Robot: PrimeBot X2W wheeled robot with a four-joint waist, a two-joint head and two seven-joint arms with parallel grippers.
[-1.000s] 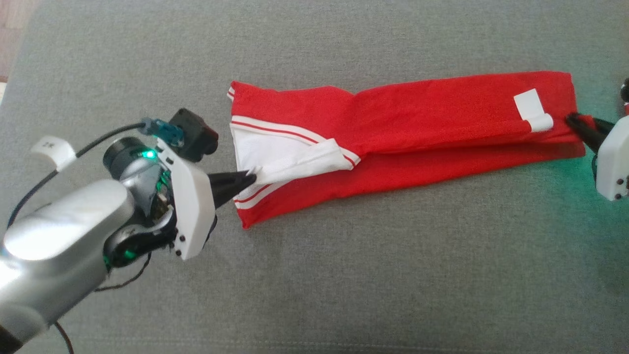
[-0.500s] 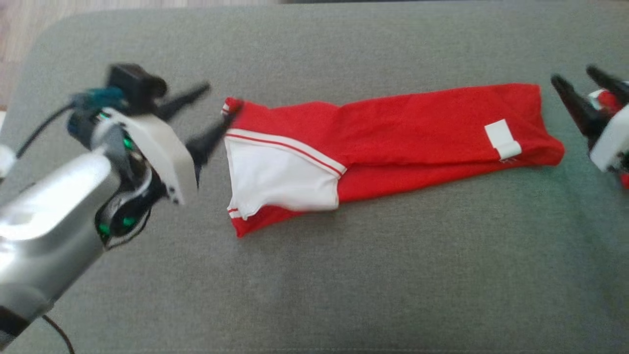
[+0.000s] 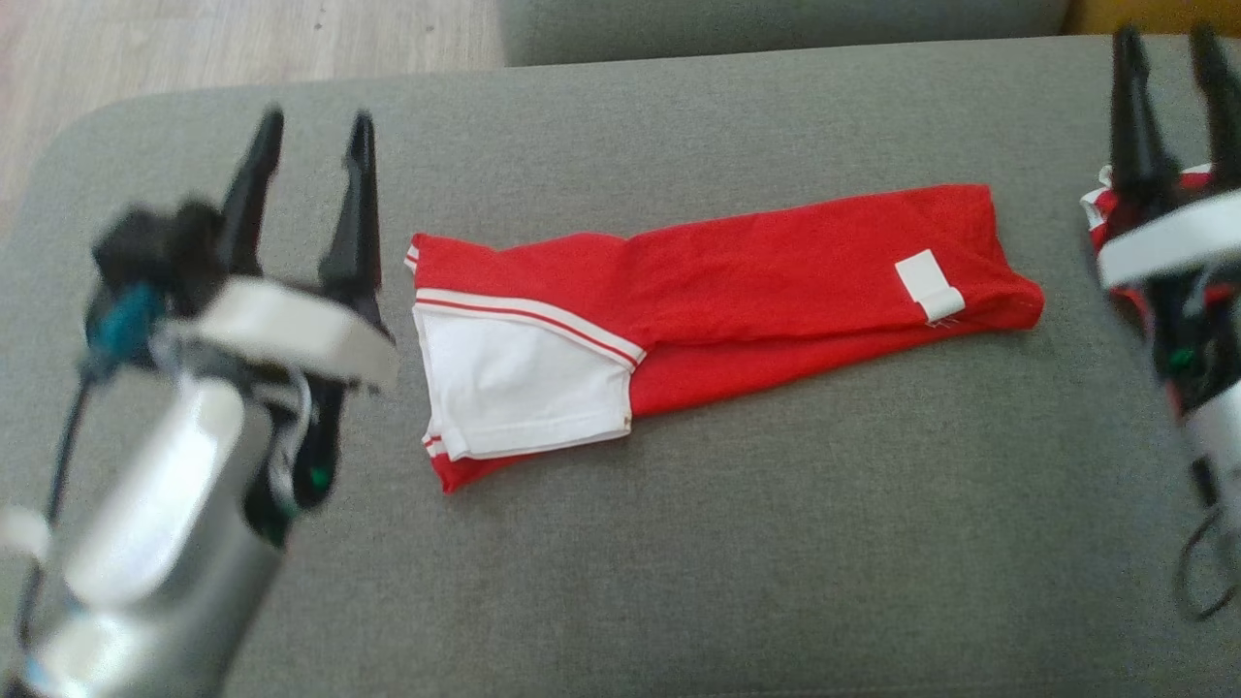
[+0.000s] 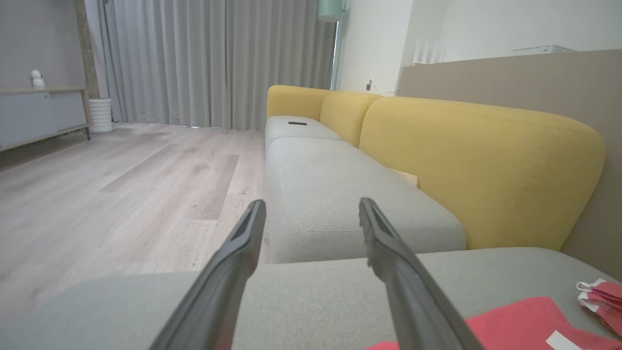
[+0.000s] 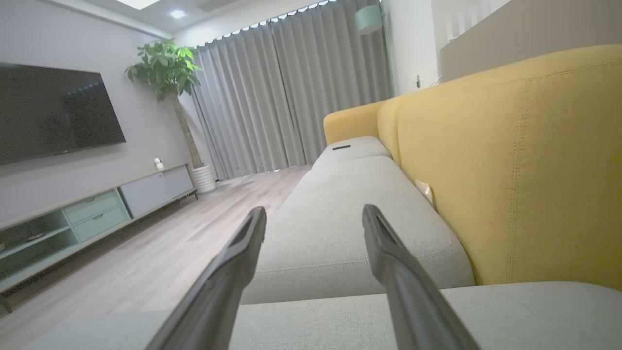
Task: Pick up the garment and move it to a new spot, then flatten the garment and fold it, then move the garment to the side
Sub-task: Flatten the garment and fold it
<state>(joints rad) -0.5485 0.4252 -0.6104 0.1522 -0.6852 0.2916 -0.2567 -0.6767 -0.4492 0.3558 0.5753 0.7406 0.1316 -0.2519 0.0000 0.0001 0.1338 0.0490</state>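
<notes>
The garment (image 3: 737, 291), red with a white panel and striped trim at its left end, lies folded into a long strip on the grey cushion (image 3: 679, 543). A white tag sits near its right end. My left gripper (image 3: 316, 121) stands open just left of the garment's left end, raised and apart from the cloth, with its fingers pointing away from me. Beyond the right end my right gripper (image 3: 1163, 34) is open too and holds nothing. In the left wrist view the open left gripper (image 4: 312, 204) has a red corner of the garment (image 4: 510, 321) at the lower right. The right gripper (image 5: 313, 210) stands open over the cushion.
A second red-and-white cloth (image 3: 1100, 204) lies by the right gripper, also seen as a small bundle (image 4: 597, 296). A yellow backrest (image 5: 510, 160) runs along the far side. More grey seats (image 4: 330, 194) continue beyond. Wooden floor (image 3: 242, 44) lies past the cushion's left corner.
Both grippers opened and let go of the garment's ends, then lifted and swung to point away from me. The garment settled flat on the cushion. The camera has also shifted.
</notes>
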